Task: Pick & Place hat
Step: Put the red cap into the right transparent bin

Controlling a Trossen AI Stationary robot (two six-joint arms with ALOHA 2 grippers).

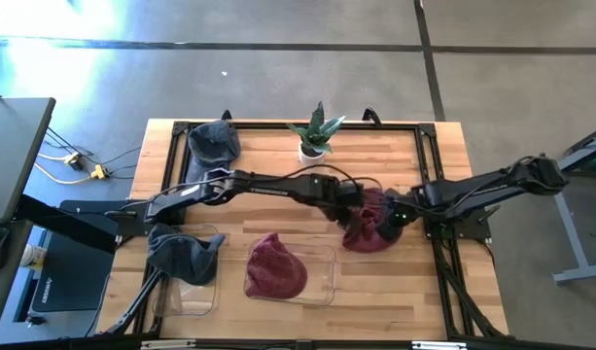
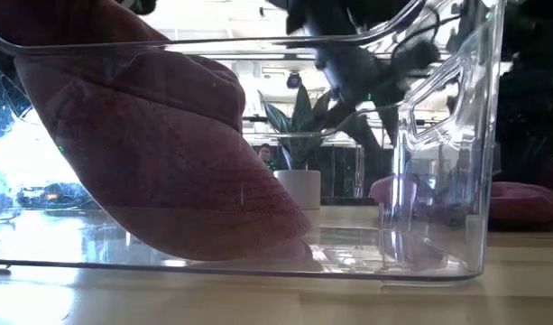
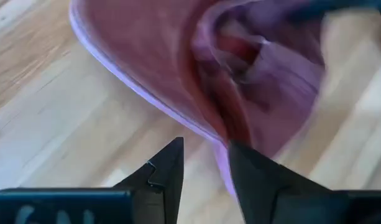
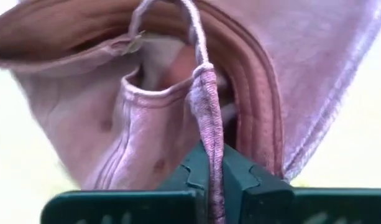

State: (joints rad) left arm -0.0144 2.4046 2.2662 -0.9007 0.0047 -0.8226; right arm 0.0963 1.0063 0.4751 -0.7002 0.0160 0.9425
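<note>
Soft maroon cloth cap (image 1: 368, 229) on worktop (image 1: 278, 156), right-centre. R gripper (image 4: 210, 163) clenched on its strap/edge; L gripper (image 3: 206, 163) part-open at brim. Light, floppy; grab brim, stiffest part.

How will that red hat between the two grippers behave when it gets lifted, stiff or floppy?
Probably floppy: the red hat lies crumpled. The right gripper is shut on its thin strap, so it would likely dangle and swing. It looks light.

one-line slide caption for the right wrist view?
Right gripper jaws shut on a strap of the faded maroon fabric hat, hat body bunched just beyond them.
</note>
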